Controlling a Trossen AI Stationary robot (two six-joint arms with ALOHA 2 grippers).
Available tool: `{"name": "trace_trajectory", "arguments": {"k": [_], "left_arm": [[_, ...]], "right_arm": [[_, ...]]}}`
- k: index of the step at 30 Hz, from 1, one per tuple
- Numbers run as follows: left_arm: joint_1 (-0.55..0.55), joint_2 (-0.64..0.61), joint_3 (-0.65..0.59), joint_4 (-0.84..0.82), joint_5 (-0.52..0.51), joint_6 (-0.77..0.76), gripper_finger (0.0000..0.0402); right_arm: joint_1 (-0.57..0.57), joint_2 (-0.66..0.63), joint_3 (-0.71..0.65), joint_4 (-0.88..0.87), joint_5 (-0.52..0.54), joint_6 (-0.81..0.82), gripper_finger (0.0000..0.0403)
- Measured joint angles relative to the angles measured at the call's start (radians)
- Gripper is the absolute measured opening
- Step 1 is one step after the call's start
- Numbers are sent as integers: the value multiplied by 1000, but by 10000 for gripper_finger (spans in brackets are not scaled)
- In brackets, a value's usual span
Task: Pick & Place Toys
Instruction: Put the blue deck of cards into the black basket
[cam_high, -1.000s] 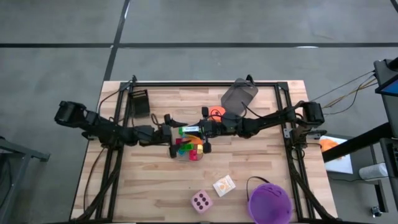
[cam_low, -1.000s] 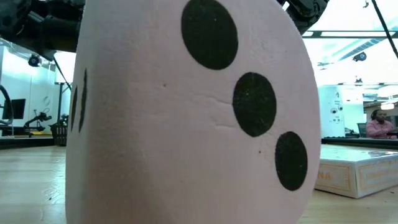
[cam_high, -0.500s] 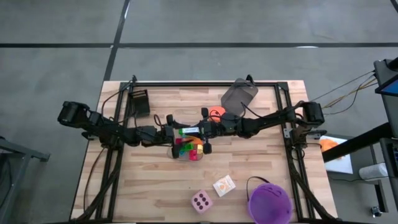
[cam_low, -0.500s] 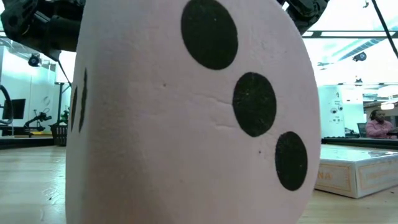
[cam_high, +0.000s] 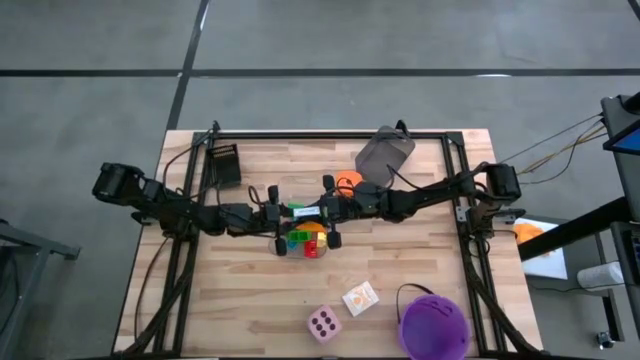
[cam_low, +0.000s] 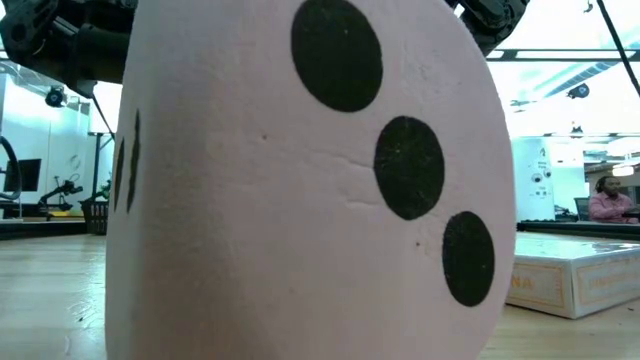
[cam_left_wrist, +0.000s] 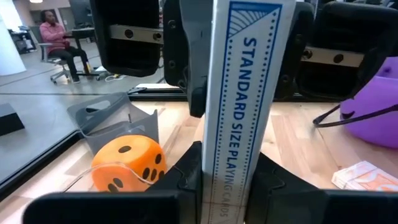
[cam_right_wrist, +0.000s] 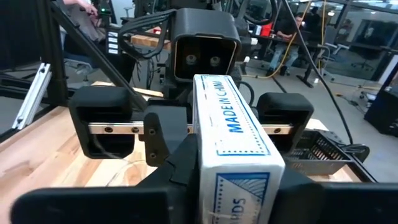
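Observation:
A white and blue playing-card box (cam_high: 305, 211) hangs level over the table's middle, between my two grippers. My left gripper (cam_high: 285, 213) is shut on its left end and my right gripper (cam_high: 325, 211) on its right end. Just below it stands a clear tray (cam_high: 305, 242) of colourful bricks. An orange die (cam_left_wrist: 127, 165) sits behind the box. A pink die (cam_high: 322, 322) and a small white and orange card box (cam_high: 360, 298) rest flat near the front edge; the pink die fills the low view (cam_low: 300, 180). My left gripper pinches the box's left end (cam_left_wrist: 227, 155) between its two fingers (cam_left_wrist: 189, 177), one on each broad face. The fingers come level from the table's left and lie along the box. The box is lifted clear. My right gripper pinches the box's right end (cam_right_wrist: 239, 180) between its two fingers (cam_right_wrist: 183, 168), one on each broad face, level from the table's right. The box's narrow printed side (cam_right_wrist: 230, 118) faces up.
A grey bin (cam_high: 385, 150) lies at the back, a purple bucket (cam_high: 433, 325) at the front right, and a black part (cam_high: 225, 163) at the back left. Bare wood lies at the front left.
My left gripper has closed on the card box's left end. The right gripper and the box have kept still.

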Motion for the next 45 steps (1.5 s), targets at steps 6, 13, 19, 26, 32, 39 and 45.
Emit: {"name": "trace_trajectory", "arguments": {"k": [6,13,19,26,32,39,45], "left_arm": [[0,-18,-23,-24,-11,-1,60],[1,-175,-128,-16,-15,-8,60],[9,-394,-219,-137,-123,-68,60],[59,-632,-249,-442,-245,-192,60],[112,-728,-246,-601,-368,-324,60],[234,-722,-199,-849,-405,-514,60],[339,-661,-162,-998,-404,-652,60]], "right_arm": [[0,-9,-1,11,6,5,178],[1,-62,-50,25,4,3,276],[13,-164,-192,88,-23,4,292],[28,-314,-385,158,-16,66,294],[51,-440,-501,172,41,104,294],[66,-534,-584,169,82,131,294],[68,-545,-605,154,85,138,294]]}}
